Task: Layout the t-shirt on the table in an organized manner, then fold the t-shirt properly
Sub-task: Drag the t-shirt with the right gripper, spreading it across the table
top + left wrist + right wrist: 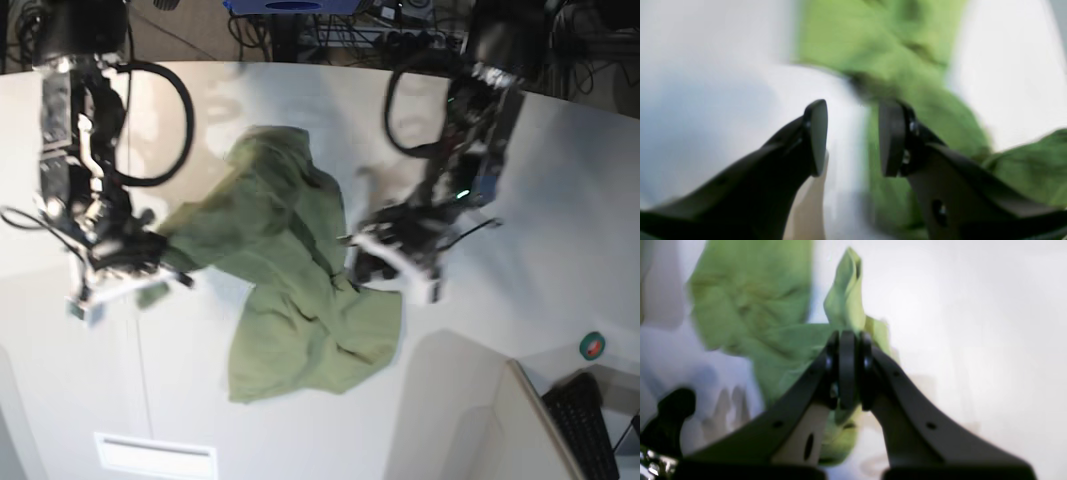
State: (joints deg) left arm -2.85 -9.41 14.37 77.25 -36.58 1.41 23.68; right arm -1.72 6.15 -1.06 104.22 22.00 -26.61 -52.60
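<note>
The olive-green t-shirt point(290, 270) lies crumpled on the off-white table point(520, 300), stretched toward the left of the base view. My right gripper point(160, 250) is shut on an edge of the shirt. In the right wrist view, cloth point(843, 296) sticks up between the closed pads of that gripper point(848, 338). My left gripper point(358, 258) is open at the shirt's right edge. In the left wrist view its jaws point(853, 133) stand apart and empty, with the shirt point(907, 56) just beyond and under the right finger. That view is blurred.
A small white label point(155, 455) sits near the table's front edge, with a thin dark seam line point(140, 380) above it. A green tape roll point(593, 346) and a dark keyboard point(590, 420) are at the right. Cables lie behind the table.
</note>
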